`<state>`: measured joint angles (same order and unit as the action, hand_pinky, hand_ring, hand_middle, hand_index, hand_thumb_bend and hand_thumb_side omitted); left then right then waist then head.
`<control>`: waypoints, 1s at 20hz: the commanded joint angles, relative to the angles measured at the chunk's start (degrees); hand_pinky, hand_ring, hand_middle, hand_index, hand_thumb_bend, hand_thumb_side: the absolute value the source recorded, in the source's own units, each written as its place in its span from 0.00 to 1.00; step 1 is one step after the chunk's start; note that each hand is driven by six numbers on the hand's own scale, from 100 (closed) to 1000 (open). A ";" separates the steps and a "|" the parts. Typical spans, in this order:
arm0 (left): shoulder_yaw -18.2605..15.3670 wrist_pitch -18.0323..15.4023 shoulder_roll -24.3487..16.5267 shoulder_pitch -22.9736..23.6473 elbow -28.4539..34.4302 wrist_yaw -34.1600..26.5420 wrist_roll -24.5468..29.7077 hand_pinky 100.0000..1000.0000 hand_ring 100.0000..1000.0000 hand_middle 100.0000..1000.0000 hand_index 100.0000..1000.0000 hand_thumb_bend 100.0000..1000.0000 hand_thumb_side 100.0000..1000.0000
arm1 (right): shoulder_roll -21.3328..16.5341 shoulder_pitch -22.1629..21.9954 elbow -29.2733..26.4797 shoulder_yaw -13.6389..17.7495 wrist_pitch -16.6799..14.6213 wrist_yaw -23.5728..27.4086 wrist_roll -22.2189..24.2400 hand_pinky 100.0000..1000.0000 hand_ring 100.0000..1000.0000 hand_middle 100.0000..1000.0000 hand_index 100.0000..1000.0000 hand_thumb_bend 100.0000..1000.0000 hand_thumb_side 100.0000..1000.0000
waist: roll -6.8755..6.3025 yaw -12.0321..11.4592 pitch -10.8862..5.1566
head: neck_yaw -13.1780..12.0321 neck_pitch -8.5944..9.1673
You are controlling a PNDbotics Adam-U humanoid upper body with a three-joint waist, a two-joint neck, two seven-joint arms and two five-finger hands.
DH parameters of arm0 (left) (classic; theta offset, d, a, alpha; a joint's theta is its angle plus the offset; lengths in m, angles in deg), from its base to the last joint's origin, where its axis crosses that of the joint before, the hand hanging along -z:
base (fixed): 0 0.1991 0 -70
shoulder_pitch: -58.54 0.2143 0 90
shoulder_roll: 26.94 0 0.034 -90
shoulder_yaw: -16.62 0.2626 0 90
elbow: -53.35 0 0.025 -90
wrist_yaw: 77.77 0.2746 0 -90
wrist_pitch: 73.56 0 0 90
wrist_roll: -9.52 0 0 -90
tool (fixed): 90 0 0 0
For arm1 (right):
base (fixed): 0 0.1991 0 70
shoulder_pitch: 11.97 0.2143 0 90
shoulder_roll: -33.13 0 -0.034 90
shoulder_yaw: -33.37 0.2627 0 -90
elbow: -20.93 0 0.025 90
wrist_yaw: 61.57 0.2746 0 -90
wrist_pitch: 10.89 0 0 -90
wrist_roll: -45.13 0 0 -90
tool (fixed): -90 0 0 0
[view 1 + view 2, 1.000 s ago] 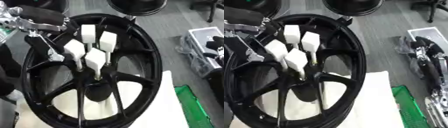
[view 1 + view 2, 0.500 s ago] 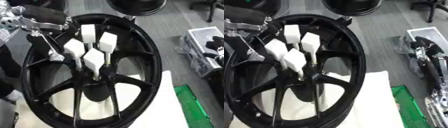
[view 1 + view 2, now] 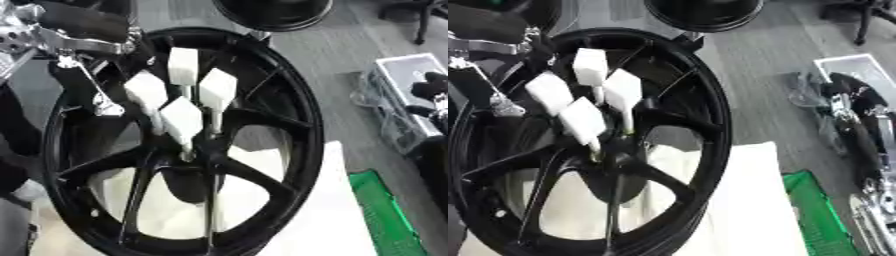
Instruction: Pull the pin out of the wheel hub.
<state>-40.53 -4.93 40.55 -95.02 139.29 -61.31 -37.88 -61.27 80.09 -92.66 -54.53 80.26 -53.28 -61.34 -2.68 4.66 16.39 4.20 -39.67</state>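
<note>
Pins (image 3: 184, 120) with white block-shaped heads stand in the middle of the frame, four of them clustered above the hub (image 3: 188, 165) of the black wheel (image 3: 297, 130), and their thin stems run down toward the hub where the spokes meet. We see the wheel filling the left and centre of the picture, resting on a white sheet (image 3: 324, 220) that shows through the gaps between the spokes at the lower part of the frame. Our left arm (image 3: 79, 30) comes in at the upper left, black with silver parts, lying across the wheel's rim; we cannot tell whether its fingers are straight or curled, nor whether they touch any pin. Our right hand (image 3: 855, 107) sits at the right edge of the right eye view, well apart from the wheel, and we cannot tell its state either. A green strip (image 3: 381, 210) lies at the lower right, just beside the sheet. Another dark wheel (image 3: 271, 12) shows at the top edge.
</note>
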 commanded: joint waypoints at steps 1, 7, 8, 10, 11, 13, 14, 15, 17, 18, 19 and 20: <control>-3.51 -7.84 -2.51 -1.02 3.09 -3.08 9.36 0.48 0.43 0.38 0.31 0.01 0.12 | -1.30 0.31 -1.01 0.43 -0.14 -0.24 0.13 0.70 0.81 0.67 0.78 0.00 0.62 | 0.18 -0.06 -0.93 | 0.22 0.13; -10.35 -3.88 -5.50 -0.22 8.09 -9.79 9.36 0.46 0.42 0.38 0.29 0.00 0.12 | -1.26 0.15 -1.01 0.64 -0.25 -0.27 -0.05 0.70 0.81 0.67 0.78 0.00 0.62 | 0.22 -0.52 -0.94 | 0.68 -0.06; -12.35 -3.05 -5.94 0.17 8.96 -11.29 9.36 0.46 0.42 0.37 0.28 0.00 0.11 | -1.21 0.05 -1.01 0.72 -0.22 -0.30 -0.14 0.70 0.81 0.67 0.78 0.00 0.62 | 0.26 -0.70 -0.92 | 0.96 -0.12; -16.14 -1.31 -6.89 1.08 10.33 -14.54 9.26 0.45 0.42 0.37 0.28 0.00 0.11 | -1.13 -0.04 -1.01 0.81 -0.23 -0.38 -0.25 0.70 0.81 0.67 0.78 0.00 0.62 | 0.37 -0.97 -0.89 | 1.41 -0.26; -17.85 -0.46 -7.56 1.69 11.00 -16.09 9.04 0.44 0.42 0.37 0.28 0.00 0.11 | -1.11 -0.06 -1.01 0.88 -0.29 -0.40 -0.30 0.70 0.81 0.67 0.78 0.00 0.62 | 0.41 -1.07 -0.88 | 1.50 -0.35; -21.32 1.09 -9.56 3.77 12.50 -18.39 7.61 0.43 0.41 0.37 0.28 0.00 0.11 | -1.05 -0.14 -1.01 1.09 -0.42 -0.38 -0.50 0.70 0.81 0.67 0.78 0.00 0.62 | 0.45 -1.31 -0.85 | 1.52 -0.47; -22.87 1.64 -10.64 5.15 13.25 -19.57 6.62 0.43 0.41 0.36 0.28 0.00 0.11 | -1.03 -0.20 -1.01 1.21 -0.43 -0.38 -0.62 0.70 0.81 0.67 0.78 0.00 0.62 | 0.45 -1.43 -0.83 | 1.49 -0.46; -24.31 2.14 -11.72 6.57 13.87 -20.54 5.61 0.42 0.41 0.36 0.28 0.00 0.11 | -1.01 -0.24 -1.01 1.30 -0.45 -0.39 -0.73 0.70 0.81 0.67 0.78 0.00 0.62 | 0.45 -1.54 -0.81 | 1.40 -0.44; -27.47 3.01 -14.15 10.21 14.64 -21.91 3.12 0.42 0.41 0.36 0.28 0.00 0.11 | -1.00 -0.33 -1.01 1.49 -0.55 -0.44 -0.94 0.70 0.81 0.67 0.78 0.00 0.62 | 0.46 -1.84 -0.76 | 0.95 -0.42; -28.98 3.29 -15.38 12.21 15.01 -22.37 1.81 0.42 0.41 0.36 0.28 0.00 0.11 | -1.00 -0.39 -1.01 1.56 -0.62 -0.48 -1.02 0.70 0.81 0.67 0.78 0.00 0.62 | 0.47 -1.94 -0.74 | 0.72 -0.40; -30.37 3.53 -16.52 14.19 15.21 -22.59 0.57 0.42 0.41 0.36 0.28 0.00 0.11 | -0.99 -0.49 -1.01 1.63 -0.68 -0.53 -1.10 0.70 0.81 0.67 0.78 0.00 0.62 | 0.49 -2.12 -0.72 | 0.51 -0.37; -31.81 3.74 -17.60 16.30 15.25 -22.68 -0.72 0.41 0.41 0.36 0.28 0.00 0.11 | -0.98 -0.62 -1.01 1.72 -0.74 -0.62 -1.19 0.70 0.81 0.67 0.78 0.00 0.62 | 0.50 -2.32 -0.69 | 0.32 -0.31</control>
<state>-69.65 -1.15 26.39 -78.32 153.67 -83.20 -37.38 -61.27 79.43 -92.66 -53.43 79.66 -53.48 -62.24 -2.31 2.36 16.40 4.82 -40.16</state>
